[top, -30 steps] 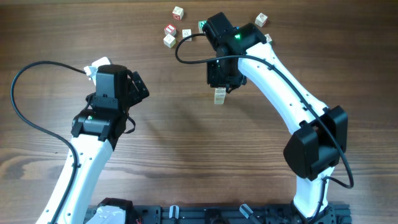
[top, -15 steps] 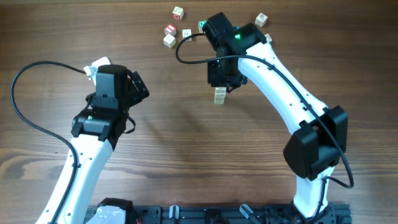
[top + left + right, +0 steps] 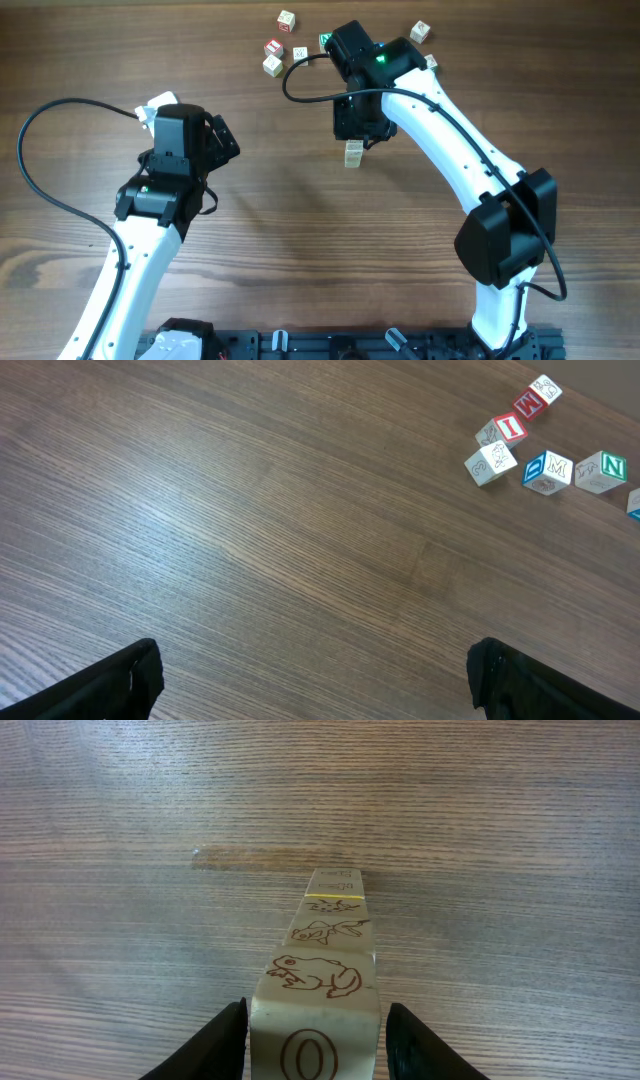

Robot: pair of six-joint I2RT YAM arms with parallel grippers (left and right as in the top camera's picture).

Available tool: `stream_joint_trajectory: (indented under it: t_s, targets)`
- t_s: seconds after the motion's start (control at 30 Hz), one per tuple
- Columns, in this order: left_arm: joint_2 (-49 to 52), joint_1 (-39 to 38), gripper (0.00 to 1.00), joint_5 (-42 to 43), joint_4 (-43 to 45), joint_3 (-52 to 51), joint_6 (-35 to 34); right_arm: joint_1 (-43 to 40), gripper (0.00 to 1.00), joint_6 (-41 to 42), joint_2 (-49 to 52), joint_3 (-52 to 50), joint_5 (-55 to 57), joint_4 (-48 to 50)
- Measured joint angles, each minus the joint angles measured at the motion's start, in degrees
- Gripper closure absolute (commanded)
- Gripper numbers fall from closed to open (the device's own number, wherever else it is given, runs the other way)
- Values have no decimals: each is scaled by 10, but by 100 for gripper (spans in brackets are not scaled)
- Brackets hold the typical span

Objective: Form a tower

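Note:
The tower (image 3: 352, 153) is a narrow stack of pale wooden cubes standing just right of the table's middle. From the right wrist I look down its side: an O on the top cube (image 3: 318, 1045), then a frog and a fish lower down. My right gripper (image 3: 315, 1042) straddles the top cube, open. The left finger (image 3: 215, 1045) sits right beside the cube, and a thin gap shows before the right finger (image 3: 420, 1040). My left gripper (image 3: 315, 685) hangs wide open over bare wood at the left (image 3: 222, 140), holding nothing.
Several loose letter cubes lie at the far edge: a cluster (image 3: 273, 46) with a red one, a green-lettered one (image 3: 326, 40) and one further right (image 3: 420, 32). The left wrist view shows them at its top right (image 3: 548, 468). A black cable (image 3: 40, 180) loops at the left.
The right gripper's jaws have parted a little from the top cube. The tower and both arms stay where they were.

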Motion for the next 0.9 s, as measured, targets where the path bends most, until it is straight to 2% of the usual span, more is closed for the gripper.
stream_joint_trajectory:
  t_s: [0.37, 0.7, 0.9]
  targets:
    - [0, 0, 0, 0, 0, 0, 0, 0, 68, 3, 0, 0, 0, 0]
    - [0, 0, 0, 0, 0, 0, 0, 0, 74, 9, 0, 0, 0, 0]
    - [0, 0, 0, 0, 0, 0, 0, 0, 74, 9, 0, 1, 0, -5]
